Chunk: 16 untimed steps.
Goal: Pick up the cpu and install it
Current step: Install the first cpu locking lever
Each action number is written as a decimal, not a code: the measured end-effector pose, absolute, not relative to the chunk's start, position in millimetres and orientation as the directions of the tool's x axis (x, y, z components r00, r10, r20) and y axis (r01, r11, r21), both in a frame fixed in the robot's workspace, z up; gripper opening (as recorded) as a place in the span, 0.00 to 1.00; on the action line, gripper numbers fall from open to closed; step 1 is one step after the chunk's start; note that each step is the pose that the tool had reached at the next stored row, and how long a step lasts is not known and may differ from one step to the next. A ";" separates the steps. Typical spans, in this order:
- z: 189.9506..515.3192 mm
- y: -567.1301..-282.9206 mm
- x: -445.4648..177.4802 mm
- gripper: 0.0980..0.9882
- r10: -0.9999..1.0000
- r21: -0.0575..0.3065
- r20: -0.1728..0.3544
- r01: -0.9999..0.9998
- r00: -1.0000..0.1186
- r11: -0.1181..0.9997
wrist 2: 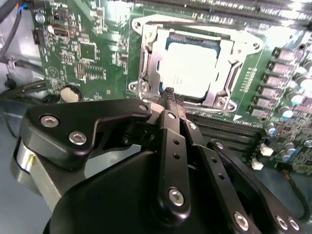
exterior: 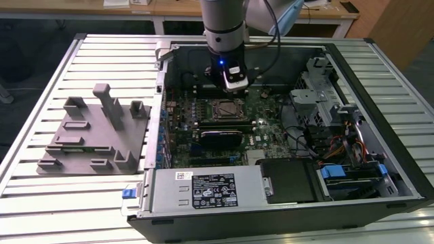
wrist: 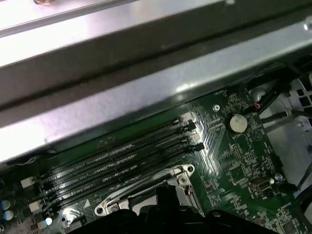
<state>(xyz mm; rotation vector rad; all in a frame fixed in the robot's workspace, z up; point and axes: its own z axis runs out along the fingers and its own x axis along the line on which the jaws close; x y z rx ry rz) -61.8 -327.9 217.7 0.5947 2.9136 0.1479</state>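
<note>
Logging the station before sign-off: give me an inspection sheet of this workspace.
Surface: slatted metal table, carrying an open computer case.
Job's things: cpu lies flat inside the socket frame on the motherboard.
Clutter: grey fixture block on the table at the exterior view's left of the case.
Grippers: gripper above the board beside the socket, fingers together, holding nothing.
Cables: bundled wires in the case; a cable runs along the arm.
Surroundings: wooden desks behind the table.

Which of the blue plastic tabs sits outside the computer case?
The blue tab at the case's corner nearest the grey fixture block; the other blue pieces sit inside by the drive bay.
</note>
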 end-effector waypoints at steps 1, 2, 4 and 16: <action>217.6 -328.7 -61.8 0.01 0.396 0.125 -0.141 0.380 -0.907 0.916; 217.5 -329.3 -61.8 0.01 0.395 0.120 -0.141 0.381 -0.908 0.917; 217.3 -331.0 -61.9 0.01 0.394 0.111 -0.141 0.381 -0.908 0.918; 215.8 -335.7 -61.7 0.01 0.393 0.089 -0.117 0.384 -0.912 0.919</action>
